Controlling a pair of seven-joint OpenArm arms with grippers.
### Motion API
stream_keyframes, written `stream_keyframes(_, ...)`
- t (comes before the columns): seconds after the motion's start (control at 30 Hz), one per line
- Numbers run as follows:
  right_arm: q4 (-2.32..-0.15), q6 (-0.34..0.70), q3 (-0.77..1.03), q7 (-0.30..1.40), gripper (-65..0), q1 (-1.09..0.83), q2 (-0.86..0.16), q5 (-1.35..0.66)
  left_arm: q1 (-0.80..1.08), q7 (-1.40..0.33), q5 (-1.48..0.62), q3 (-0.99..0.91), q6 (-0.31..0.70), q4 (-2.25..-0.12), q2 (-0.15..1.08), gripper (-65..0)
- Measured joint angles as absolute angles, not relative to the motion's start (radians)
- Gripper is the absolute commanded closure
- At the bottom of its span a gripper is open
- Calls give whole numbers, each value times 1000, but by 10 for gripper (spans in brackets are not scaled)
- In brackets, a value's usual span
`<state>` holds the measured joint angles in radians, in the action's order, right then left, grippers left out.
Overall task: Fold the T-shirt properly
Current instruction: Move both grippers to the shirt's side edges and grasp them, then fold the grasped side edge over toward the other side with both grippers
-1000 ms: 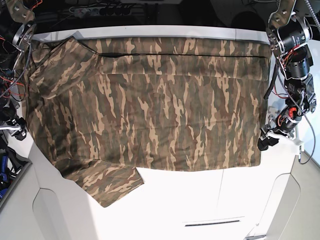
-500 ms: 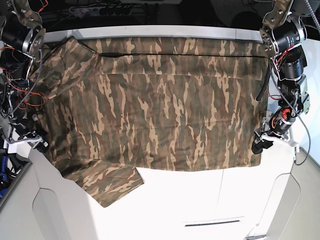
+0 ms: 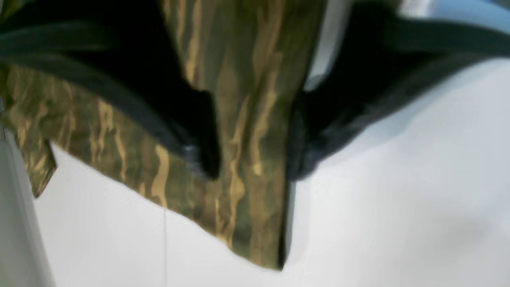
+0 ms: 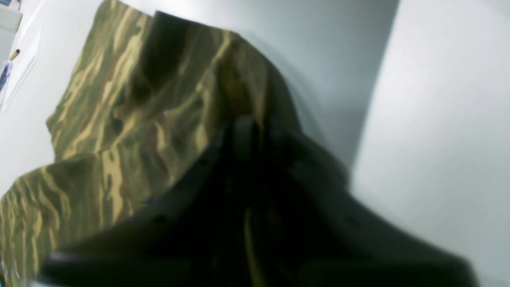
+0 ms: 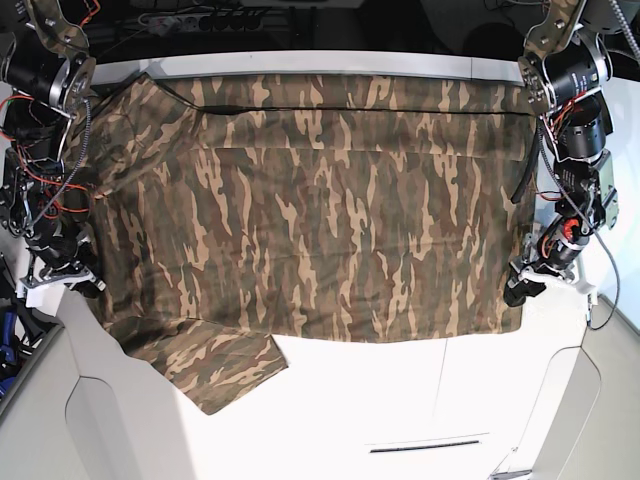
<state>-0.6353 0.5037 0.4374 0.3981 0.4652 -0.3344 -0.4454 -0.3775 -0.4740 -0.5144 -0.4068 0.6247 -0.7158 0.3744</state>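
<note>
The camouflage T-shirt [image 5: 320,210] lies spread flat on the white table [image 5: 400,400], one sleeve [image 5: 215,365] sticking out at the near left. My left gripper [image 5: 518,292] is at the shirt's near right corner. In the left wrist view it [image 3: 253,159] is open, its dark fingers [image 3: 203,139] straddling the cloth's edge [image 3: 239,199]. My right gripper [image 5: 88,287] is at the shirt's left edge. In the blurred right wrist view its fingertips [image 4: 259,131] stand close together with bunched cloth [image 4: 119,119] raised around them.
Both arms [image 5: 575,90] hang over the table's left and right ends with loose cables. Cables and a power strip [image 5: 200,18] lie behind the far edge. Bare white table shows in front of the shirt, with a thin slot [image 5: 425,446] near the front.
The right arm has moved inward to the shirt's left edge. The left gripper has shifted slightly inward to the shirt's near right corner. The shirt lies as before.
</note>
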Motion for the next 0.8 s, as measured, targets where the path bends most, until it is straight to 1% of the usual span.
stream_keyframes(0.13,-635,558,437,409,0,464,-332,-444,-377,-496,-507,-407,644,-715,370,-6)
stream_keyframes(0.27,-635,558,437,412,0,464,-330,-443,-395,-557,-505,-407,682,-714,371,0)
stream_keyframes(0.4,-652,562,437,443,0,463,-330,-439,-440,-659,-497,-405,686,-718,370,0)
stream_keyframes(0.67,-815,572,437,665,0,463,-336,-505,-441,-811,-619,-405,686,-793,405,0)
stream_keyframes(0.8,-911,573,437,725,0,463,-335,-529,-437,-896,-693,-404,686,-833,409,0)
